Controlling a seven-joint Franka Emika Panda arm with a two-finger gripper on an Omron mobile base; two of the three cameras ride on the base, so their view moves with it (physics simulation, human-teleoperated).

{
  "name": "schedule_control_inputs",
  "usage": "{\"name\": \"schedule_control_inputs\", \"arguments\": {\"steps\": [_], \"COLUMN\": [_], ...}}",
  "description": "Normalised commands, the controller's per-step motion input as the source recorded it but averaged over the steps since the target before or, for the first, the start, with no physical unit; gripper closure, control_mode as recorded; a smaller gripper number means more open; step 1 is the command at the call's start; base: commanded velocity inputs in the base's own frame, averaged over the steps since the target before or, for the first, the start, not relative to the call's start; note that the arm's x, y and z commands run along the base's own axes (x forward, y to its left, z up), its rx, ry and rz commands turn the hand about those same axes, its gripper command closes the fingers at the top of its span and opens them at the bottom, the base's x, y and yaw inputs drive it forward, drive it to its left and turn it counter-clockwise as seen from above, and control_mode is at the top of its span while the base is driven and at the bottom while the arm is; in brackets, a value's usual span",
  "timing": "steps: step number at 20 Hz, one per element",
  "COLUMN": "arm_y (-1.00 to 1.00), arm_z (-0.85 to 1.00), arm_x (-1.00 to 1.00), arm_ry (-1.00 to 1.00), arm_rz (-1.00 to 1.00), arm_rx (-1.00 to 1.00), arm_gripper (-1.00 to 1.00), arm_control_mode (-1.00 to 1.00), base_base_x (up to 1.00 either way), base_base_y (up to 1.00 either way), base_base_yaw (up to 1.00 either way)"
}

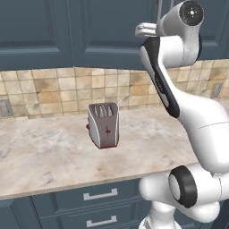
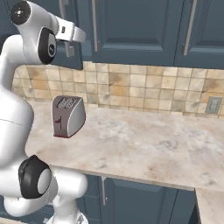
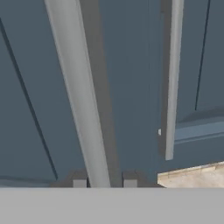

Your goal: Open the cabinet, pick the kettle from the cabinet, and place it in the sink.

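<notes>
The cabinet (image 3: 26,109) is a dark blue-grey wall cabinet, and one of its panelled doors (image 2: 135,26) is partly open. My arm reaches up to it above the counter. In the hand view a long silver bar handle (image 3: 78,96) runs down between my two dark fingertips, and my gripper (image 3: 105,183) is open around it near its lower end. From the right base view the hand (image 2: 70,34) sits against that same handle at the upper left. A second bar handle (image 3: 173,78) hangs on the neighbouring door. The kettle and the sink are out of view.
A silver slotted toaster (image 1: 103,125) with red marks stands on the marble counter (image 1: 44,156) below the cabinet. Blue drawers (image 1: 100,194) with short handles sit under the counter edge. The tiled backsplash holds a wall outlet (image 2: 213,105).
</notes>
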Motion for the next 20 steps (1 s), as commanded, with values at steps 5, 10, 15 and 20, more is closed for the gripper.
{"name": "schedule_control_inputs", "arguments": {"steps": [5,10,15,20], "arm_y": [0.08,0.1,0.16,0.2], "arm_z": [0.0,0.0,0.0,0.0], "arm_x": [-0.52,-0.5,-0.48,-0.45], "arm_ry": [0.0,0.0,0.0,0.0], "arm_rz": [-0.03,0.0,0.0,0.0], "arm_rx": [0.0,-0.03,-0.08,-0.03], "arm_gripper": [1.0,1.0,1.0,1.0], "arm_control_mode": [-1.0,-1.0,-1.0,-1.0], "base_base_x": [0.0,0.0,0.0,0.0], "base_base_y": [0.0,0.0,0.0,0.0], "base_base_yaw": [0.0,0.0,0.0,0.0]}}
